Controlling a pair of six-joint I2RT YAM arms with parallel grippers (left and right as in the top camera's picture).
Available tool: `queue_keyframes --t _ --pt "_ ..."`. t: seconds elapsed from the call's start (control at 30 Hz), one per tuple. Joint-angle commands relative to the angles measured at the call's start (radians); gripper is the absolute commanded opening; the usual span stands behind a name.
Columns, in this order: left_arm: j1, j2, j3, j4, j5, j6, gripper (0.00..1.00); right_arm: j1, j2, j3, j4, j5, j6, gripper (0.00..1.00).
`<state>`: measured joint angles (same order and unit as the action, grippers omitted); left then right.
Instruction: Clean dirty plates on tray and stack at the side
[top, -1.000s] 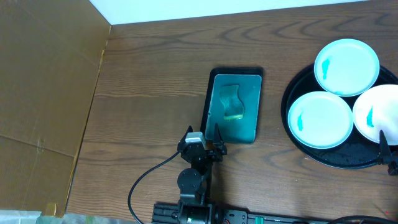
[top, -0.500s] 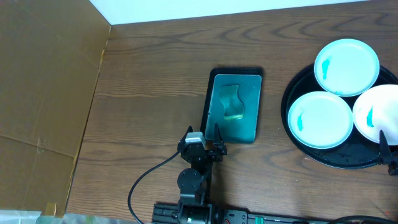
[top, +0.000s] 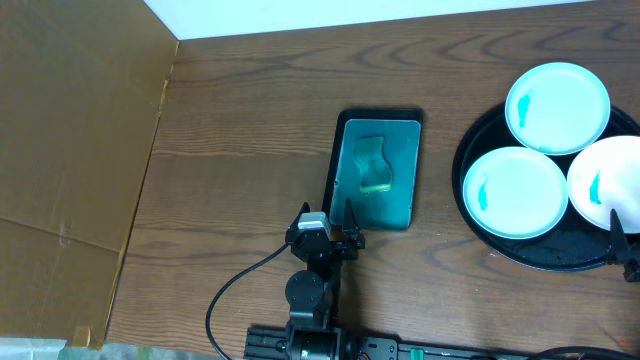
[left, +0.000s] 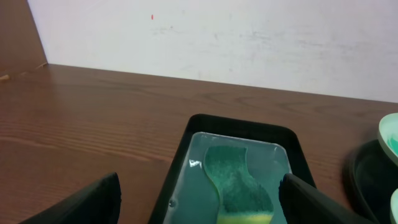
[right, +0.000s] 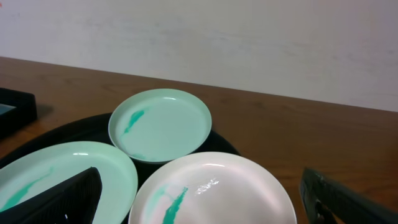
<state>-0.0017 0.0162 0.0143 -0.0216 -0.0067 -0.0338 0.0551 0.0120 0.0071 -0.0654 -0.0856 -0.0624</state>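
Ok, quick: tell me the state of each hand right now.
Left hand: open, holding nothing.
Right hand: open, holding nothing.

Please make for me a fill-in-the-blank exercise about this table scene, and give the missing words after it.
1. The round black tray carries ____ white plates, each one with a teal smear.
2. In the overhead view, the sponge lies inside the small rectangular tray, which stands to the ____ of the round black tray.
3. The left end effector and the right end effector both stand ____, holding nothing.

Missing words: three; left; open.
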Motion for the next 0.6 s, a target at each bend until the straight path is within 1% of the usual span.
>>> queue_keyframes --t 0.0,0.37,0.4,0.43,0.5,0.57 --pt "0.003 0.002 -0.01 -0.049 -0.047 -0.013 0.82 0.005 -0.005 -0.002 -0.003 -0.005 0.005 0.99" --pt "0.003 0.002 -0.01 -0.048 -0.046 -0.013 0.82 0.005 -0.005 -0.002 -0.003 -0.005 0.005 0.99" --pt "0.003 0.002 -0.01 -0.03 -0.032 -0.021 0.82 0.005 -0.005 -0.002 -0.003 -0.005 0.005 0.99" --pt "0.003 0.002 -0.01 -0.009 0.006 -0.044 0.82 0.005 -0.005 -0.002 -0.003 -0.005 0.005 0.99" --pt "0.002 0.002 -0.01 0.031 0.163 -0.146 0.82 0.005 -0.005 -0.002 -0.003 -0.005 0.005 0.99" --pt "0.002 0.002 -0.01 0.124 0.265 -0.183 0.82 0.005 -0.005 -0.002 -0.003 -0.005 0.005 0.99"
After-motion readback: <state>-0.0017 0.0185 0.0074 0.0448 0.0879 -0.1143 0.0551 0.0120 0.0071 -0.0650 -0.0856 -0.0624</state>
